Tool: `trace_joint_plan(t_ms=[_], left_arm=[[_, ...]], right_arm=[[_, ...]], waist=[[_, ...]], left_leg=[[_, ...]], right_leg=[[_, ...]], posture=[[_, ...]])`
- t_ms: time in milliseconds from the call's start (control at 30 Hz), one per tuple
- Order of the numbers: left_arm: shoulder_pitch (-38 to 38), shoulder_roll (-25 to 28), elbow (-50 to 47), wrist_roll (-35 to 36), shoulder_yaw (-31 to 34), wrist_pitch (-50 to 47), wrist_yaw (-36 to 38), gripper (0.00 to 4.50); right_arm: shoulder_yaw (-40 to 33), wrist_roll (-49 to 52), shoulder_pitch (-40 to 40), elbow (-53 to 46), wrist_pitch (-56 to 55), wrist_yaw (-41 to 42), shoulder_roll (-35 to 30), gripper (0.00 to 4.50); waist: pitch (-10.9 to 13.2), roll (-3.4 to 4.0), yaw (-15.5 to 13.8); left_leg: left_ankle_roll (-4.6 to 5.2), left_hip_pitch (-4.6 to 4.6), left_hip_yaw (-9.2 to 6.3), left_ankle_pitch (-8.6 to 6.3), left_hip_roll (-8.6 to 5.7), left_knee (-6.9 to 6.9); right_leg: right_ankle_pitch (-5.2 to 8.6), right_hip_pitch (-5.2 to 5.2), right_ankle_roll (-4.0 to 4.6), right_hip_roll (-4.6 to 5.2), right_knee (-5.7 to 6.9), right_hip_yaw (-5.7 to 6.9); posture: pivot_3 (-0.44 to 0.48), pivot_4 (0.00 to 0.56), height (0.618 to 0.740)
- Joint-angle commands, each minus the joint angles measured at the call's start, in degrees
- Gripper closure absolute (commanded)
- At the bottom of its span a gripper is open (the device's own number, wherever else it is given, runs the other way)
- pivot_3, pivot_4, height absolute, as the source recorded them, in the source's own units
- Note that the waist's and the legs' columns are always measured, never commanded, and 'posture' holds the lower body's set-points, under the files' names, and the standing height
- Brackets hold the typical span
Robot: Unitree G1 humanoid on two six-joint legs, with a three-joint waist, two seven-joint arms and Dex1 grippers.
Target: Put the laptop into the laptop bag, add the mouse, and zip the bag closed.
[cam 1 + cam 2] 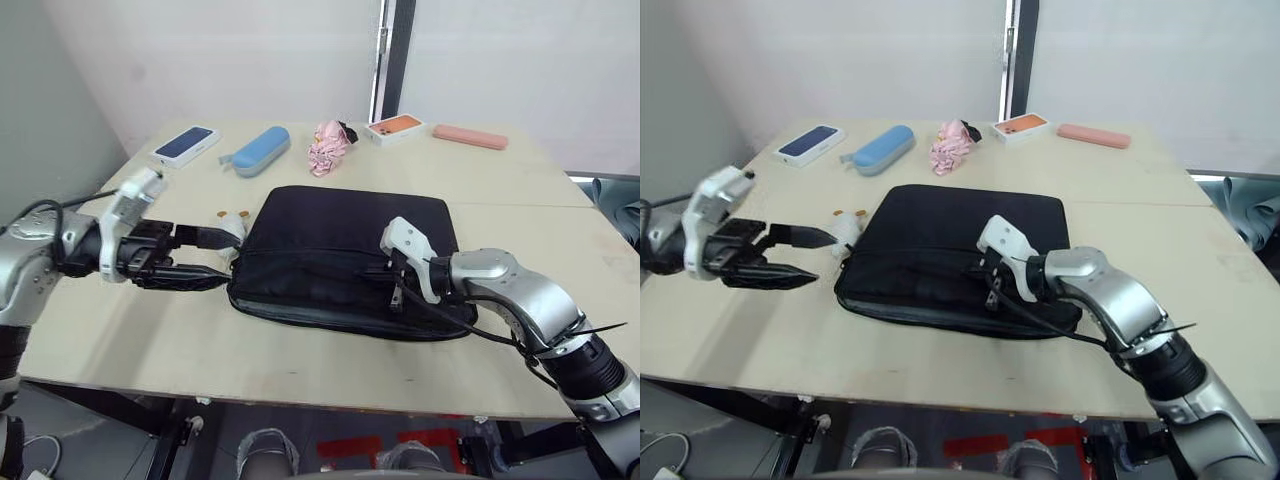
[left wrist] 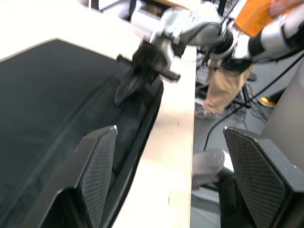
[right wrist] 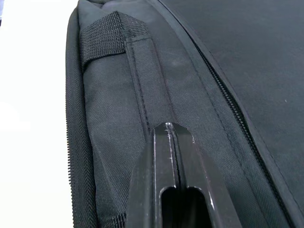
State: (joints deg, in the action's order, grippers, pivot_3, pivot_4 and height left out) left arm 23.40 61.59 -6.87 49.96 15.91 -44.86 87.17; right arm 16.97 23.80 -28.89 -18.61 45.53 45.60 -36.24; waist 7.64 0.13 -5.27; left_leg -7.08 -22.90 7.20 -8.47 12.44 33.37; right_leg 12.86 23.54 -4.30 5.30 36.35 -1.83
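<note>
Right gripper (image 3: 173,137) pinched together on bag (image 1: 330,245) front edge (zipper runs lengthwise leftward); left gripper (image 1: 205,255) apart beside its left end.

The left arm is held out low across the robot's left side, forearm roughly level, with the left gripper (image 1: 205,256) pointed toward the robot's right. Its two black fingers (image 2: 97,161) are spread well apart, one above the other in the head views. The right arm is bent at the elbow and reached inward, wrist angled down. The right gripper (image 3: 173,130) is pressed closed, fingertips together.
</note>
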Motion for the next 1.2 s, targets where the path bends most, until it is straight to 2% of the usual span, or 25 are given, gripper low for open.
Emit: trace_joint_plan(t_ms=[33, 233, 400, 600, 767, 933, 1200], left_arm=[[-0.6, 1.1, -2.4, 2.4, 3.6, -1.5, -1.3, 0.74], [-5.6, 2.1, -1.6, 0.9, 6.1, -0.6, -2.4, 0.74], [-7.5, 0.7, 5.9, -2.7, 7.0, 2.0, -5.6, 0.74], [-5.7, -2.9, 12.1, -2.7, 7.2, 2.3, -8.8, 0.74], [-4.3, -3.5, 11.2, -3.9, 3.9, 3.1, -7.1, 0.74], [-0.2, -4.5, 14.5, -5.4, 2.3, 3.9, -7.8, 0.74], [1.9, -5.6, 16.4, -6.2, 0.7, 3.9, -7.2, 0.74]], right_arm=[[1.5, -1.3, -1.1, 1.3, -1.6, 1.9, 0.9, 4.47], [8.1, -8.7, -3.4, 6.2, -1.0, 2.7, -0.8, 4.47], [10.1, -12.2, -2.1, 5.3, -1.5, 3.5, -3.6, 4.47], [7.6, -11.4, -1.1, 2.6, -0.1, 4.1, -4.3, 4.47], [5.6, -9.4, -0.5, 1.1, 1.4, 4.7, -3.1, 4.47], [2.1, -5.4, -0.2, 0.0, 4.2, 4.9, -0.5, 4.47], [1.1, -3.6, 1.0, -1.2, 3.9, 6.0, -1.4, 4.47]], waist=[[0.0, 0.0, 0.0], [-0.1, -0.07, 0.7], [-0.3, -0.18, 0.4], [-0.7, -0.45, -0.5], [-0.9, -0.66, -0.2], [-0.9, -0.65, 0.0], [-0.8, -0.63, 0.1]], left_leg=[[0.0, 0.01, 0.0, 0.0, 0.0, 0.01], [0.03, 0.07, -0.04, 0.01, 0.01, 0.04], [0.19, 0.41, -0.06, -0.04, 0.0, 0.05], [0.21, 0.92, -0.04, -0.06, -0.02, 0.03], [0.21, 0.89, -0.05, -0.05, -0.01, 0.04], [0.2, 0.8, -0.05, -0.05, 0.01, -0.04], [0.19, 0.57, -0.02, -0.05, 0.01, -0.21]], right_leg=[[0.0, 0.0, 0.0, 0.0, 0.03, 0.0], [0.01, 0.0, 0.02, -0.01, 0.22, 0.0], [0.01, -0.27, 0.03, 0.01, 0.32, -0.01], [0.02, -0.7, 0.04, 0.06, 0.33, -0.02], [0.02, -0.69, 0.05, 0.05, 0.35, -0.01], [0.03, -0.55, 0.07, 0.01, 0.34, -0.01], [0.04, -0.44, 0.09, 0.0, 0.04, 0.03]], posture=[[0.0, 0.15, 0.74], [0.0, 0.15, 0.74], [0.0, 0.15, 0.74], [0.0, 0.15, 0.74], [0.0, 0.15, 0.74], [0.0, 0.15, 0.74], [0.0, 0.15, 0.74]])
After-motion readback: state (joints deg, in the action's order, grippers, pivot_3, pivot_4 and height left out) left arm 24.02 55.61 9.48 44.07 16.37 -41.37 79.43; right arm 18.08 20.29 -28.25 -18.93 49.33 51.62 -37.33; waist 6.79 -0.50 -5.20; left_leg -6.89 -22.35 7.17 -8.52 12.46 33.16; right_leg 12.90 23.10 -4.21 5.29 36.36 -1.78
